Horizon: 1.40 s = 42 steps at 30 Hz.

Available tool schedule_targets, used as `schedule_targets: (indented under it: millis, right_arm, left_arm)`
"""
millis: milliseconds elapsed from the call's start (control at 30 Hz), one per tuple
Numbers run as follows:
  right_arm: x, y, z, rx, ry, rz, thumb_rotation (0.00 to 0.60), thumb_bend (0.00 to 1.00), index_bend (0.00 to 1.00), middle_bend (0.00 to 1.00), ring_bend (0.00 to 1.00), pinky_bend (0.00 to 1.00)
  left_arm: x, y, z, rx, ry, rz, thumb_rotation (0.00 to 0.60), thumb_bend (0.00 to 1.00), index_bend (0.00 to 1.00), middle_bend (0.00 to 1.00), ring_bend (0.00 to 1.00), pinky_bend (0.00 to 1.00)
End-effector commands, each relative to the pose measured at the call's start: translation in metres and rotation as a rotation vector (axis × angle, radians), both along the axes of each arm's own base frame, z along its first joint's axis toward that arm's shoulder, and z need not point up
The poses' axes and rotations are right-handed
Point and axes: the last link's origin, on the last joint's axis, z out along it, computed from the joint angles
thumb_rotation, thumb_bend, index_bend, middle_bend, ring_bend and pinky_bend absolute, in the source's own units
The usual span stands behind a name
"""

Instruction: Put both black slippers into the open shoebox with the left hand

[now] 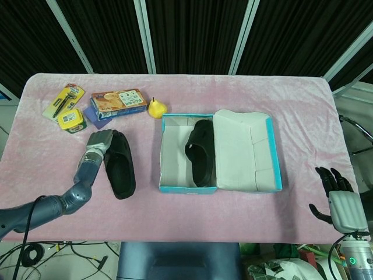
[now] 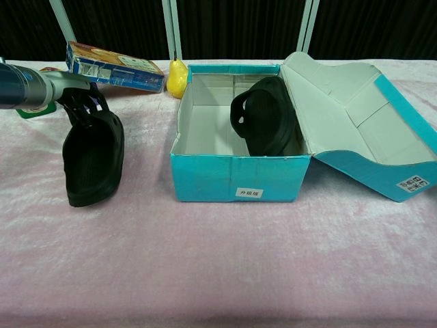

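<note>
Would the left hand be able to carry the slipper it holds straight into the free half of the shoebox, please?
Probably yes. The left hand grips the slipper at one end, already tilted up. The shoebox stands open beside it, its near-left half bare; the second slipper leans against the far side. Only the box wall needs clearing.

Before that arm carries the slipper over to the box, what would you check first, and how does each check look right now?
1. Left hand grips the loose slipper: ok; its fingers are hooked into the strap end and the slipper hangs tilted.
2. Slipper clear of the table: cannot tell; its lower end may still touch the cloth.
3. Box open: ok; the lid lies folded back to the right.
4. Room in the box: ok; the other slipper leans on the lid side, leaving the floor on the hand's side bare.
5. Path to the box: ok; nothing lies between them, and the pear sits behind.
6. Right hand out of the way: ok; it is over the table's near right corner, holding nothing.
</note>
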Motion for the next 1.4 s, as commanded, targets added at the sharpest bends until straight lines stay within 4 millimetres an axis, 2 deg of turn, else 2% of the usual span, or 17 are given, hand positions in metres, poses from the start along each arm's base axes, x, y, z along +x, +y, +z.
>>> schedule_targets:
  millis: [33,300,567,767,933,1100,1400]
  right_arm:
    - [0.001,0.0,0.0,0.001,0.0,0.004,0.6,0.16,0.09,0.08,0.05,0.15]
    - [0.003,0.001,0.0,0.001,0.0,0.017,0.6,0.16,0.09,0.08,0.05,0.15]
    - [0.002,0.004,0.001,-0.004,0.001,0.014,0.6,0.16,0.09,0.08,0.05,0.15]
    - [0.001,0.002,0.0,0.0,-0.002,0.017,0.6,0.16,0.09,0.08,0.05,0.15]
    - [-0.001,0.003,0.001,-0.003,-0.004,0.011,0.6,0.16,0.09,0.08,0.05,0.15]
    - [-0.003,0.005,0.003,-0.009,-0.006,0.002,0.6,0.16,0.09,0.08,0.05,0.15]
    - [-0.003,0.006,0.007,-0.015,-0.002,-0.003,0.6,0.16,0.09,0.08,0.05,0.15]
  left_arm:
    - [0.005,-0.008,0.016,-0.014,-0.19,-0.013,0.6,0.05,0.38,0.46,0.41,0.51]
    - [0.021,-0.02,0.029,0.004,-0.441,-0.067,0.6,0.05,0.39,0.46,0.41,0.52]
    - [0.062,-0.028,0.042,0.151,-0.685,-0.244,0.6,0.05,0.41,0.47,0.41,0.53]
    - [0.094,-0.018,0.045,0.276,-0.867,-0.353,0.6,0.04,0.42,0.47,0.41,0.53]
    - [0.117,-0.002,0.034,0.364,-0.832,-0.494,0.6,0.01,0.42,0.47,0.41,0.52]
    - [0.138,0.006,0.013,0.385,-0.762,-0.6,0.6,0.01,0.43,0.47,0.41,0.52]
    - [0.155,0.012,-0.024,0.381,-0.686,-0.693,0.6,0.01,0.41,0.48,0.41,0.52]
